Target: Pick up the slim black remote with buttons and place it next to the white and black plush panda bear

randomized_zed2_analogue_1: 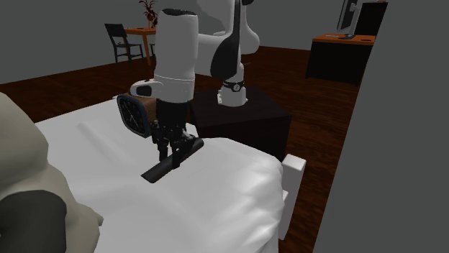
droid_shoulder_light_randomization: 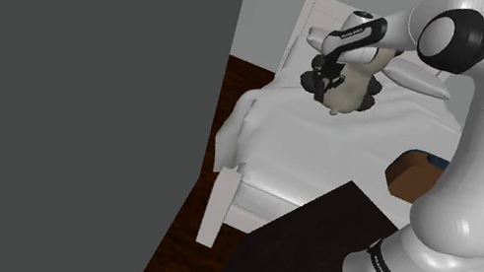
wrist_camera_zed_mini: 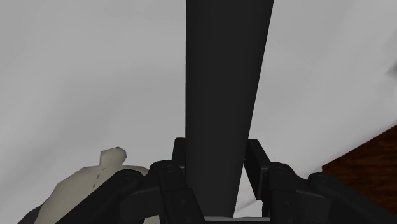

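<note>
You have one remote [randomized_zed2_analogue_1: 155, 172], a slim black bar, and the jaws of your one gripper [randomized_zed2_analogue_1: 170, 152] are clamped on it near its middle. In the wrist view the fingers [wrist_camera_zed_mini: 181, 156] press its two long sides. It hangs tilted over the white bed [randomized_zed2_analogue_1: 230, 187]. You cannot tell whether its low end touches the sheet.

There is one plush panda [randomized_zed2_analogue_1: 32, 187], pale with dark patches, lying on the same bed. In the second exterior view, bare sheet lies between it and the remote. In the shoulder view the gripper [droid_shoulder_light_randomization: 319, 84] sits just beside the panda [droid_shoulder_light_randomization: 349, 92].

One brown and blue object [randomized_zed2_analogue_1: 135, 111] lies on the bed behind the gripper, near it. The mattress edge and a white corner post [randomized_zed2_analogue_1: 293, 172] are on the second exterior view's right, with open sheet between them and the remote.
</note>
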